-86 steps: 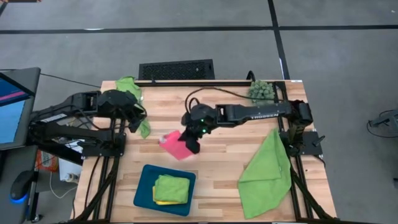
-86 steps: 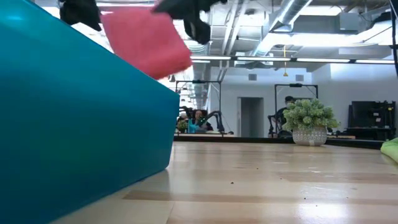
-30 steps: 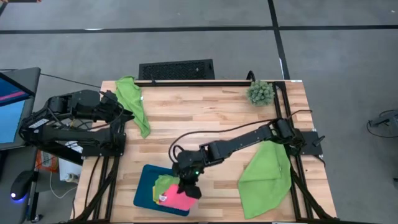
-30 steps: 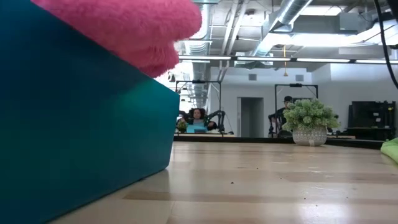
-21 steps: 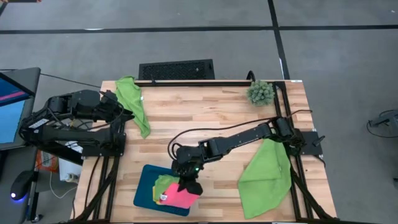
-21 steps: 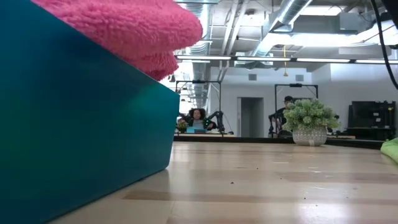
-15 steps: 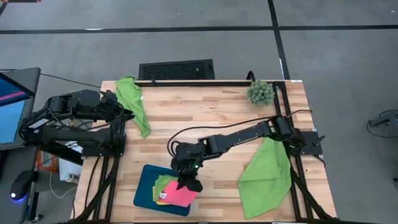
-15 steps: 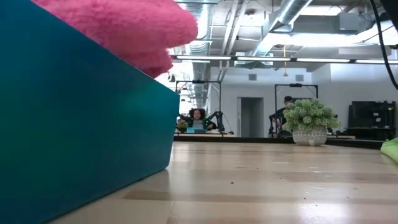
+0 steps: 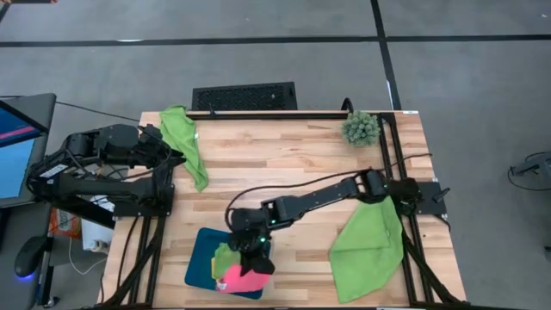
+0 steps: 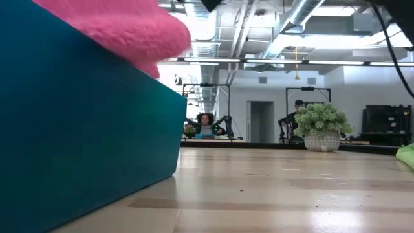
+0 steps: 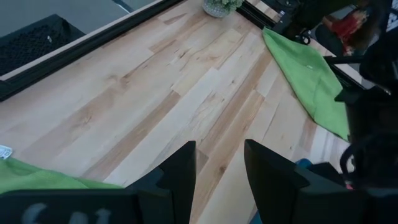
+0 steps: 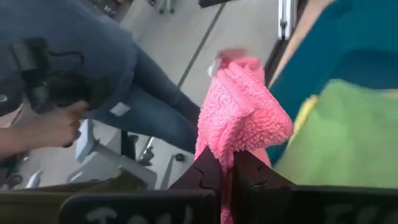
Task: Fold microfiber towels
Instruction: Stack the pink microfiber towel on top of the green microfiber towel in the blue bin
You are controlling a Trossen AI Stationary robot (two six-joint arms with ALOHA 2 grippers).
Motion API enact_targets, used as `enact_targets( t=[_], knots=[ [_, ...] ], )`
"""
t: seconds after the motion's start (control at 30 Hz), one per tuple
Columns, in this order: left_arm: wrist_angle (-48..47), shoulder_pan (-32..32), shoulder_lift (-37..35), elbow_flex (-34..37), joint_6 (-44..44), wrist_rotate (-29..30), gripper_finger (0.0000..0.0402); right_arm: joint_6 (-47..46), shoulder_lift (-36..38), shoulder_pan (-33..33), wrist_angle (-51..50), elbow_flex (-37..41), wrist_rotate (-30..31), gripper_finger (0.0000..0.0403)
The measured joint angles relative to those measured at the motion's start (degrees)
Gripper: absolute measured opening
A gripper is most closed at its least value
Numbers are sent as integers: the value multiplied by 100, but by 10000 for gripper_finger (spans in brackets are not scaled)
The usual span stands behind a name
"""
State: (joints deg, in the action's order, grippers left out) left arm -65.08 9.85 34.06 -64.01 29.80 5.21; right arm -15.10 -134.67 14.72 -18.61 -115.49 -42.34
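Note:
A dark teal tray stands near the table's front edge, left of the middle. In it lies a folded lime green towel on a yellow one. My right gripper reaches over the tray, shut on the folded hot pink towel, which shows above the tray's wall in the low view. A limp green towel lies at the far left, beside my left gripper, which is open with nothing between its fingers. Another green towel lies spread at the near right. My right gripper pinches a bunched fold of the pink towel, several layers thick, between its two fingers. The fingers slant down from the table's far right side. The towel reaches out past the fingertips over the tray; whether it rests on the green towel I cannot tell.
A small spiky green plant stands at the far right corner. A black grille lies beyond the far edge. A person stands past the table's near edge. Bare wood spans the table's middle.
My right gripper has carried the pink towel toward the table's near edge and slightly down over the tray, rolling its wrist as it went. It has stayed shut on the towel. The folded green towel in the tray has not moved.

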Motion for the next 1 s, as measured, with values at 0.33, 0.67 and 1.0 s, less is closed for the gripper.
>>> enact_targets(
  t=[0.33,0.67,1.0],
  knots=[
    [0,0,2,0,-16,0,128,520,-395,-363,-978,-846,-31,21],
    [0,-2,0,0,-127,60,128,620,-645,-325,-897,-861,124,31],
    [2,-2,0,0,-216,231,128,674,-637,-552,-584,-862,571,102]
  ],
)
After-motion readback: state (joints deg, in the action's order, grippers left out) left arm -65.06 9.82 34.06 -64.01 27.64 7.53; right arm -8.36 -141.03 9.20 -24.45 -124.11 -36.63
